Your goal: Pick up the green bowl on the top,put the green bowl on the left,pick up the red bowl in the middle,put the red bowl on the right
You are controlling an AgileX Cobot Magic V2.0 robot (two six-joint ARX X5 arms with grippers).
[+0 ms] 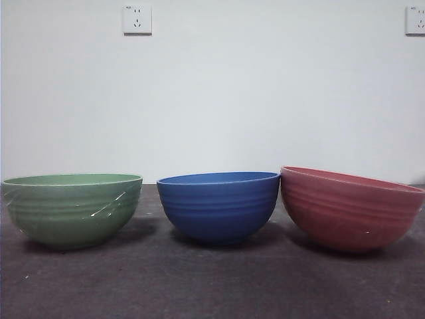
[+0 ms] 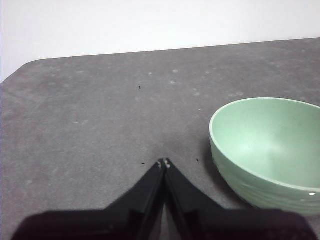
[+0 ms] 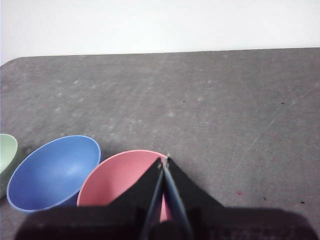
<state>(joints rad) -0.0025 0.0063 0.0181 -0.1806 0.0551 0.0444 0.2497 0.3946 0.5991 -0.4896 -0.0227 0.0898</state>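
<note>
The green bowl (image 1: 72, 209) stands upright on the left of the dark table; it also shows in the left wrist view (image 2: 267, 150). The red bowl (image 1: 348, 209) sits on the right, tilted, its left rim raised and touching the blue bowl (image 1: 219, 206). In the right wrist view the red bowl (image 3: 117, 180) lies under the jaws. My left gripper (image 2: 164, 162) is shut and empty, above bare table beside the green bowl. My right gripper (image 3: 164, 160) is shut and empty, above the red bowl's rim. Neither arm shows in the front view.
The blue ridged bowl (image 3: 52, 172) stands in the middle between the two others. The grey table (image 1: 212, 286) runs back to a white wall with two sockets (image 1: 137, 19). The table's rounded far corner (image 2: 30, 65) shows in the left wrist view.
</note>
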